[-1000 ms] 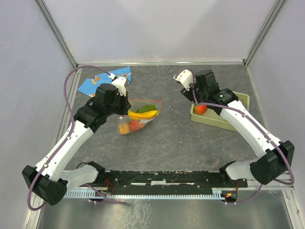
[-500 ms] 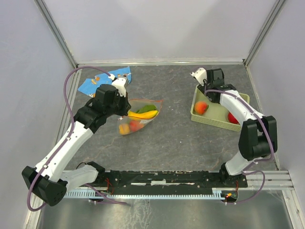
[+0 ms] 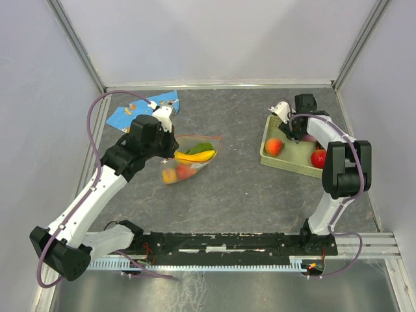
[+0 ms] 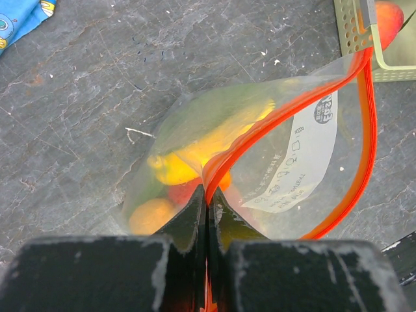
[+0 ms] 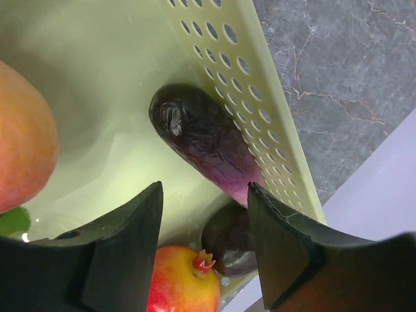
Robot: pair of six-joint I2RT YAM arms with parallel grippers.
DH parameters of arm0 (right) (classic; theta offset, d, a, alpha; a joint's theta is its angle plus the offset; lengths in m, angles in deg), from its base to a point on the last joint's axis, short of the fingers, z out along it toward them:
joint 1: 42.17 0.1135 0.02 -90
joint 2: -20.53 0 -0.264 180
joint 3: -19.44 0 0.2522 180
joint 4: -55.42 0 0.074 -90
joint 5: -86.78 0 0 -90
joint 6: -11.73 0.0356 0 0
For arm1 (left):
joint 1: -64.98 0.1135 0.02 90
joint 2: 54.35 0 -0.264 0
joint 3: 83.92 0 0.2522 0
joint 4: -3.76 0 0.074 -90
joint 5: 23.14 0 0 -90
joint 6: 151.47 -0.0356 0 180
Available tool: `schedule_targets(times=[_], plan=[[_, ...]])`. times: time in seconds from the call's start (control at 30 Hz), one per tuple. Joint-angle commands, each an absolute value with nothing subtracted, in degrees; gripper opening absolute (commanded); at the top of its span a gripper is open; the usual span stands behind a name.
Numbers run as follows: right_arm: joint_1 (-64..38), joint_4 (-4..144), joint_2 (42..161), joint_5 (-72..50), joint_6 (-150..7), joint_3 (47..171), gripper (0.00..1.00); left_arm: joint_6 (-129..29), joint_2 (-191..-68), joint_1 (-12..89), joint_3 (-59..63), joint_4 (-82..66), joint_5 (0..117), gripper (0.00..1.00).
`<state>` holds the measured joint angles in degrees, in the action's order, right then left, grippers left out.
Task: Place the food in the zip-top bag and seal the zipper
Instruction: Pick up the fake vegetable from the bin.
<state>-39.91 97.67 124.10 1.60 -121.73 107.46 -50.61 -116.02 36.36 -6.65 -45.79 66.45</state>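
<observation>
The zip-top bag (image 3: 192,156) lies left of centre, mouth open, holding a banana (image 3: 197,156), green leaf (image 3: 203,147), orange (image 4: 148,218) and a red fruit (image 4: 184,192). My left gripper (image 4: 208,207) is shut on the red-orange zipper (image 4: 286,107) at the bag's corner. My right gripper (image 5: 205,195) is open, low inside the basket (image 5: 250,88), just above a dark purple eggplant (image 5: 201,140). A peach (image 5: 23,156) lies to its left. A red round fruit (image 5: 185,279) lies below. A dark round piece (image 5: 233,242) lies by the eggplant's end.
The pale green basket (image 3: 291,162) stands at the right, with the peach (image 3: 274,145) and red fruit (image 3: 318,158) in it. A blue printed cloth (image 3: 133,112) lies at the back left behind the left arm. Grey walls close in three sides.
My right arm has swung from the basket's left end, near the peach, to the back right and lowered its gripper into the basket. The left gripper and bag have not moved.
</observation>
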Motion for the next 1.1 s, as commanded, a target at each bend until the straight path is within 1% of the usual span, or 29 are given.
schedule_targets(times=[0.0, 0.23, 0.4, 0.6, 0.73, 0.83, 0.93, 1.07], plan=[[-41.37, 97.99, 126.51, -1.61, -125.12, 111.08, 0.63, -52.8, -115.38, 36.61, -6.35, -42.08, 65.42, 0.03], [-42.16, 97.93, 131.76, -4.36, -126.21, 113.73, 0.65, -52.76, -115.55, 36.68, -6.43, -42.11, 65.36, 0.03], [-42.86, 99.49, 135.47, -7.14, -126.08, 115.55, 0.64, -52.77, -115.56, 36.62, -6.44, -42.15, 65.16, 0.03], [-43.06, 104.38, 138.83, -10.9, -126.17, 117.82, 0.6, -52.76, -115.8, 36.63, -6.43, -42.14, 64.81, 0.03], [-43.09, 108.62, 140.68, -14.66, -125.92, 120.42, 0.6, -52.79, -115.74, 36.63, -6.43, -42.12, 64.72, 0.03], [-43.06, 113.08, 141.78, -17.37, -124.69, 123.41, 0.56, -52.89, -115.72, 36.66, -6.43, -42.14, 64.66, 0.03], [-43.11, 114.61, 140.99, -17.71, -121.69, 124.35, 0.51, -52.82, -115.74, 36.59, -6.44, -42.08, 64.58, 0.03], [-43.06, 114.15, 138.36, -17.79, -116.03, 123.53, 0.5, -52.79, -115.73, 36.6, -6.44, -42.12, 64.48, 0.03]])
